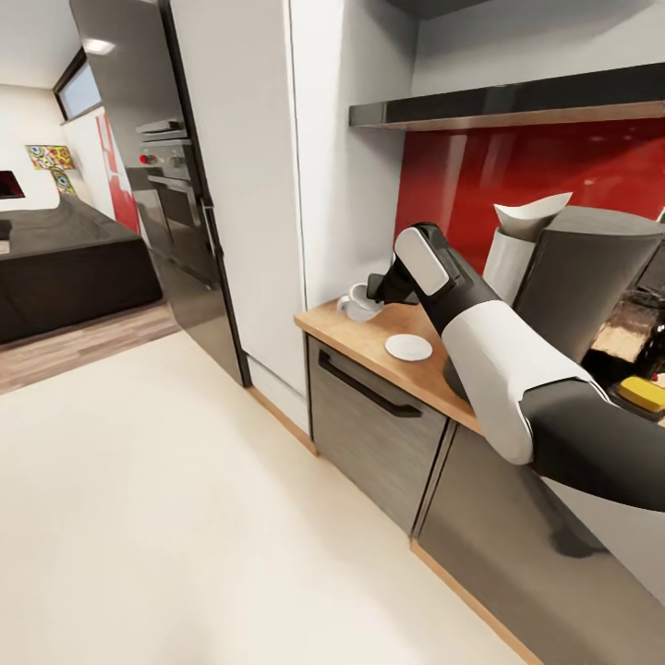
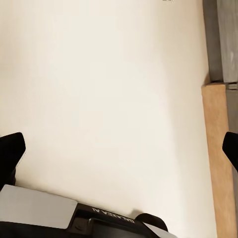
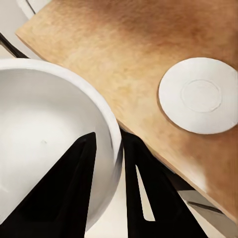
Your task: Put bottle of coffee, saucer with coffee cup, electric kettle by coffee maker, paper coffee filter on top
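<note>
Saucer (image 1: pixel 408 347) beside claw-held cup (image 1: pixel 356 303)

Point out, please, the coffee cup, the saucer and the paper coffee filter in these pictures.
coffee cup (image 3: pixel 44 129): right wrist view, inner bowl, with the right tool pinching its rim.
saucer (image 3: pixel 201 95): right wrist view, centre ring.
paper coffee filter (image 1: pixel 530 215): head view, upper flared edge.

A pale cream floor (image 1: pixel 185 480) runs up to grey base cabinets (image 1: pixel 379 434) under a wooden countertop (image 1: pixel 360 337). Behind the counter a glossy red backsplash (image 1: pixel 517 166) sits beneath a dark shelf (image 1: pixel 508 106). A tall white cabinet (image 1: pixel 268 185) stands beside a dark oven column (image 1: pixel 166 166). Farther off, wood flooring (image 1: pixel 83 346) meets a dark sofa (image 1: pixel 65 259), with a high window (image 1: pixel 78 90) above.
</note>
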Robot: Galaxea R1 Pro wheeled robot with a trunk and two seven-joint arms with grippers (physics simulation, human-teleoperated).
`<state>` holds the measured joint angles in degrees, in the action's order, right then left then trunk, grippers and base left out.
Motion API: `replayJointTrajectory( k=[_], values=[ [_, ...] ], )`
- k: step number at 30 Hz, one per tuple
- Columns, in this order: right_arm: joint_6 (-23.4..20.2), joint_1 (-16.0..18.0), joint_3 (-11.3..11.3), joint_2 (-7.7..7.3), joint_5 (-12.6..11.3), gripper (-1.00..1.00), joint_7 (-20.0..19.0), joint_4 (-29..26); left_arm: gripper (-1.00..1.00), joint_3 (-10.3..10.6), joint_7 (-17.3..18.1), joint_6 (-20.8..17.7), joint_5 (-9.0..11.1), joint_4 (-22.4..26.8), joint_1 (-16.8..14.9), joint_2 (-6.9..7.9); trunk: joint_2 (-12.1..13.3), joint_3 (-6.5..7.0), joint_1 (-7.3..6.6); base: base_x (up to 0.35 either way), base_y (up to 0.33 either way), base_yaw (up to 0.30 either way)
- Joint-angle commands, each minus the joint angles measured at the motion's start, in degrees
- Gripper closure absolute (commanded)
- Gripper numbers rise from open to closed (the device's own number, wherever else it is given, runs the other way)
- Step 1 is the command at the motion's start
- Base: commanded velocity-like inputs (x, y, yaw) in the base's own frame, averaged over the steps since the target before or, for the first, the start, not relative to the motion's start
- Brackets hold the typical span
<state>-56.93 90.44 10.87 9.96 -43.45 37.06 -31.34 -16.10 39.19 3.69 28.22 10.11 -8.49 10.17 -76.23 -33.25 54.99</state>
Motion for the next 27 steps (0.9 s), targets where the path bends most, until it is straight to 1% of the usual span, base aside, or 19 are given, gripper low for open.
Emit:
replayJointTrajectory(
  k=[1,5,7,9,14,18,24,27],
  values=[
    [-0.03,0.02,0.22,-0.03,-0.66,1.0,0.48,-0.03,-1.0,0.19,0.18,0.26,0.26,-0.09,-0.04,0.02,-0.03,-0.05,0.0,0.115,0.12,-0.013],
    [-0.03,0.0,0.2,-0.1,-0.73,1.0,0.47,-0.03,-1.0,0.19,0.12,0.26,0.26,-0.09,-0.04,0.02,-0.03,-0.05,0.0,0.173,0.177,-0.005],
    [-0.03,0.0,0.2,-0.11,-1.31,1.0,0.47,-0.03,-1.0,0.19,0.11,0.26,0.26,-0.09,-0.04,0.02,-0.03,-0.05,0.0,0.226,0.221,-0.001],
    [-0.04,-0.02,0.2,-0.11,-2.44,1.0,0.47,-0.03,-1.0,0.19,0.13,0.26,0.26,-0.08,-0.04,0.02,-0.03,-0.05,0.0,0.242,0.232,0.0],
    [-0.05,-0.08,0.2,-0.11,-2.99,1.0,0.47,-0.03,-1.0,0.19,0.18,0.26,0.26,-0.09,-0.04,0.02,-0.03,-0.04,0.0,0.183,0.177,-0.014],
    [-0.04,-0.09,0.2,-0.11,-3.09,1.0,0.47,-0.02,-1.0,0.19,0.19,0.26,0.26,-0.09,-0.04,0.02,-0.03,0.09,0.0,0.049,0.047,-0.147],
    [-0.04,-0.17,0.2,-0.12,-3.13,1.0,0.47,0.05,-1.0,0.19,0.19,0.26,0.26,-0.09,-0.04,0.02,-0.03,0.38,0.0,0.005,0.006,-0.229],
    [-0.04,-0.18,0.2,-0.12,-3.13,1.0,0.47,0.05,-1.0,0.21,0.19,0.21,0.26,-0.09,-0.04,0.04,-0.03,0.45,0.0,0.0,0.133,-0.111]
  ],
)
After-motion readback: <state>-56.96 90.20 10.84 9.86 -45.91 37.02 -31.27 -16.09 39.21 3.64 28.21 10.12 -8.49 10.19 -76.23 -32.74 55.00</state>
